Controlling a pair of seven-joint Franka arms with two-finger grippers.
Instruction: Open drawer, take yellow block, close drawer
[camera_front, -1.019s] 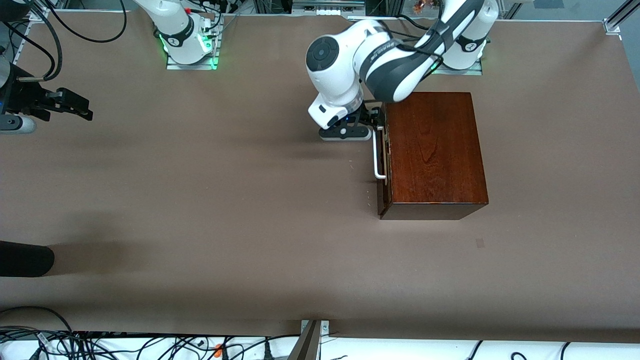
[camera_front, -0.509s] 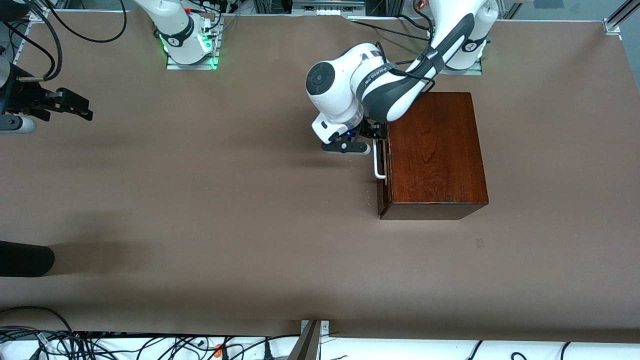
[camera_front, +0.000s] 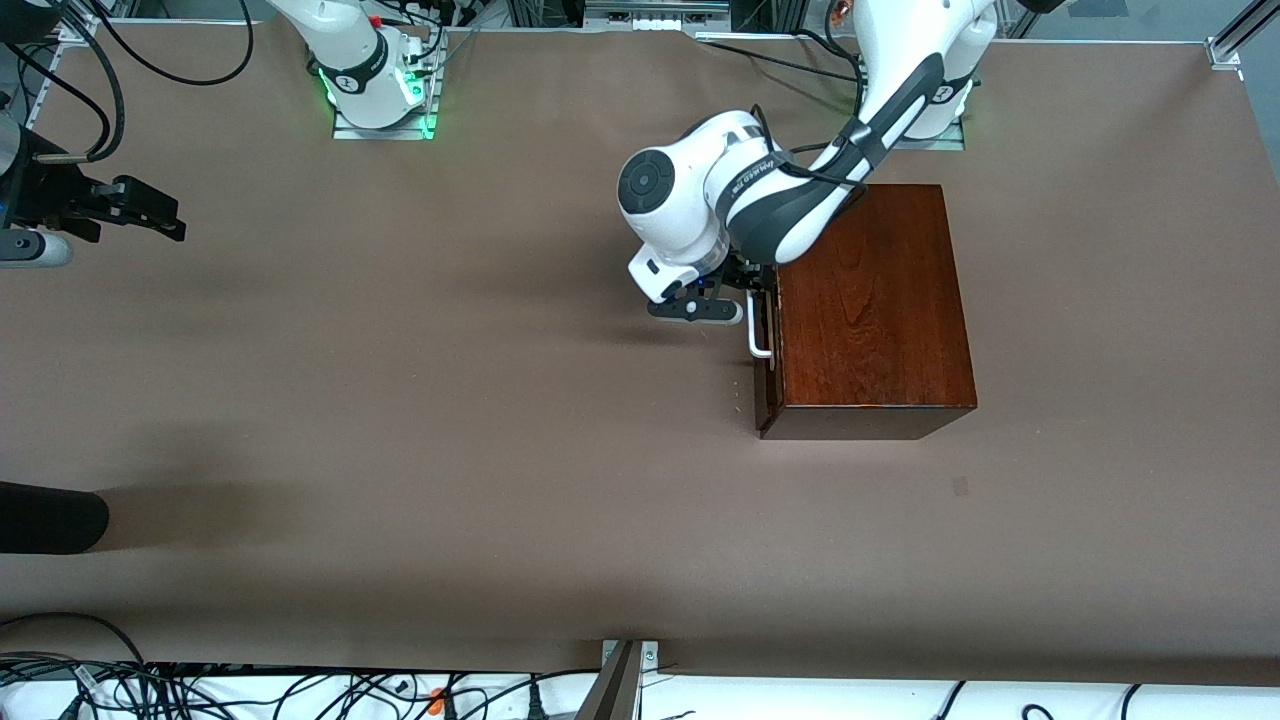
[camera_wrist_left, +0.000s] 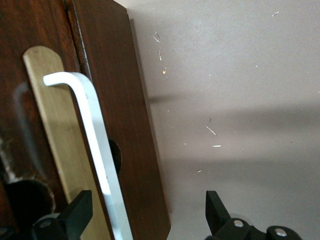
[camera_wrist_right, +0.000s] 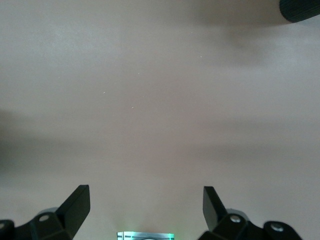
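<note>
Box (camera_front: 870, 305): glossy reddish-brown wood, standing on the brown table (camera_front: 400, 420) toward the left arm's end, just in front of that arm's base.
Drawer (camera_front: 768, 340): shut, dark front flush with the box face that looks toward the right arm's end of the table; in the left wrist view a pale wooden strip lies on the front under the handle.
Handle (camera_front: 757, 335): white U-shaped bar on the drawer front, standing a little off it; upper part covered by the left arm's wrist in the front view.
Left gripper (camera_wrist_left: 150, 220): at the drawer front, level with the handle; fingers spread wide, the handle bar (camera_wrist_left: 102, 165) passing between them, close beside one finger (camera_wrist_left: 75, 212) and well apart from the other (camera_wrist_left: 217, 215); no contact with the bar visible.
Left arm: bent down from its base over the box's corner to the drawer front.
Right gripper (camera_wrist_right: 145, 212): up over bare table at the right arm's end, fingers spread, holding nothing; arm waiting.
Yellow block: not visible in any view.
Table edges: cables along the near edge, a dark rounded object (camera_front: 50, 517) at the rim on the right arm's end.
</note>
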